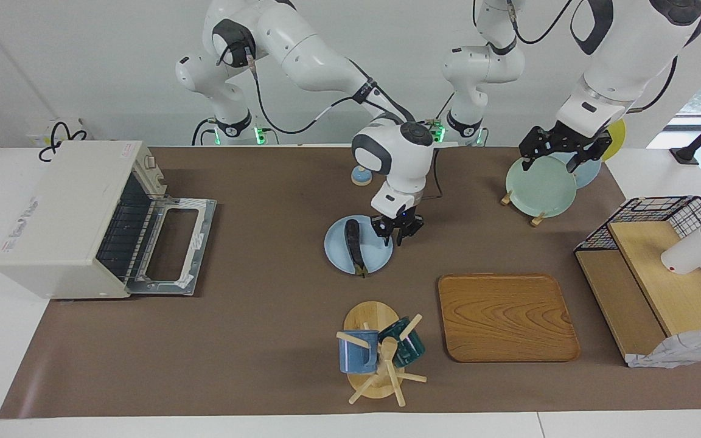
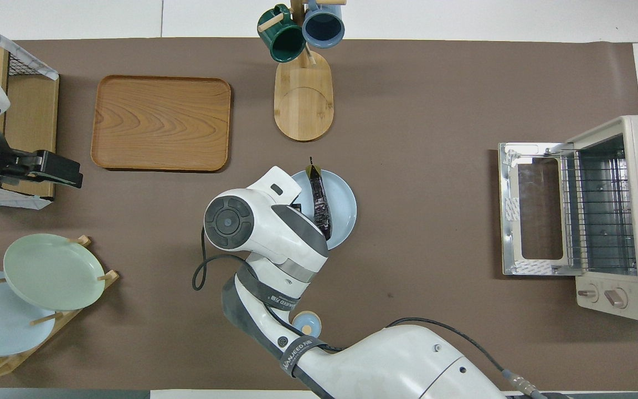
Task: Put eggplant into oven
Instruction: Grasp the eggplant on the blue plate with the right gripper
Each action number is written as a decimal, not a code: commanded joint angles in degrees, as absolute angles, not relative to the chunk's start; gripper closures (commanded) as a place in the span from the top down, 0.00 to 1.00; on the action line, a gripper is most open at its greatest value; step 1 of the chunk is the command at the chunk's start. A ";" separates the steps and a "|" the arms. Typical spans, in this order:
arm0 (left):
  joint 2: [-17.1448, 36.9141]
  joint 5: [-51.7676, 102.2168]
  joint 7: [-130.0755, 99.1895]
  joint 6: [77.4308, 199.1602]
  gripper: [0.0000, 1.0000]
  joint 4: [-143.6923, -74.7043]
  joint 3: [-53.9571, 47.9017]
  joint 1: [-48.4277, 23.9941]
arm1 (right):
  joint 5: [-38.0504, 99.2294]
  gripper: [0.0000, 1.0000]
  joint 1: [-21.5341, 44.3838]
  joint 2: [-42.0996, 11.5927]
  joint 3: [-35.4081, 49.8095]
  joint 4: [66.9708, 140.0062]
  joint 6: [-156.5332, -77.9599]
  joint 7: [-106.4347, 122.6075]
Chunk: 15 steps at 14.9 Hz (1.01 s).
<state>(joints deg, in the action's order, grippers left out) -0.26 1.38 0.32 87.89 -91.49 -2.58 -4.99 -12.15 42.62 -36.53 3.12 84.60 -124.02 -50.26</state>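
The dark purple eggplant (image 1: 353, 243) lies on a light blue plate (image 1: 337, 252) in the middle of the table; it also shows in the overhead view (image 2: 319, 202) on that plate (image 2: 345, 208). My right gripper (image 1: 397, 238) hangs low over the plate's edge beside the eggplant, open and empty; in the overhead view its wrist hides it. The off-white oven (image 1: 61, 219) stands at the right arm's end of the table with its door (image 1: 174, 246) folded down flat and its wire rack (image 2: 596, 210) showing. My left gripper (image 1: 554, 159) waits open near the wire shelf.
A mug tree (image 1: 375, 350) with a blue and a green mug and a wooden tray (image 1: 505, 316) lie farther from the robots than the plate. A plate rack with a green plate (image 1: 539, 185) and a wire shelf (image 1: 661, 267) are at the left arm's end.
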 commanded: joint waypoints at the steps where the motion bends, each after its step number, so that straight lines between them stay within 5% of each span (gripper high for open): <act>1: -0.35 0.35 0.18 87.01 1.00 -91.14 -2.20 -5.45 | -12.48 0.33 42.63 -34.63 3.34 87.45 -125.59 -52.21; 8: -0.26 0.35 0.26 86.84 1.00 -91.32 -2.72 -4.05 | -12.48 0.32 42.89 -33.84 3.34 90.61 -128.93 -53.70; 11: -0.26 0.35 0.35 86.84 1.00 -91.23 -3.34 -2.99 | -12.57 0.00 42.89 -33.75 3.25 90.70 -128.58 -53.61; 15: -0.62 0.35 0.09 86.92 1.00 -91.76 -3.25 -2.90 | -15.71 0.00 43.94 -32.79 3.16 91.06 -124.57 -53.61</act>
<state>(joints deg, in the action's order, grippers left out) -0.17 1.36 0.21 87.79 -91.55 -2.68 -3.48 -13.01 43.16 -34.44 3.05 88.77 -126.67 -52.36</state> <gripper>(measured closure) 0.000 0.969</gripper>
